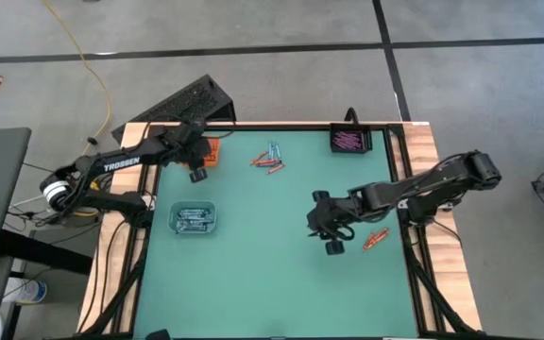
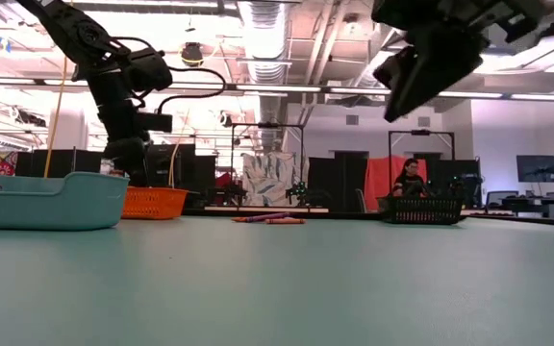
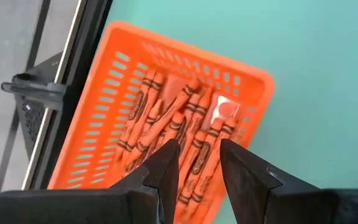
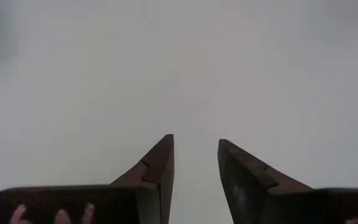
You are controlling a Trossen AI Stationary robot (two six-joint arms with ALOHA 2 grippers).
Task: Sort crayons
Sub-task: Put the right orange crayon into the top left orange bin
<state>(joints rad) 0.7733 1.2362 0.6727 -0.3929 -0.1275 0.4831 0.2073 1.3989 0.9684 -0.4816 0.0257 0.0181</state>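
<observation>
Beneath the left tool (image 3: 197, 165), prongs apart and empty, orange crayons (image 3: 173, 127) in the orange tray (image 3: 104, 124).

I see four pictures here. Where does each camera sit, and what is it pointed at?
High: above, looking straight down on the table, both arms in view.
Low: at tabletop height, looking across into the room; arms hang from above.
Left wrist: over the orange tray of crayons, open jaws in front.
Right wrist: facing bare tabletop, open jaws in front.
Shared: high and low views both show the orange tray.
</observation>
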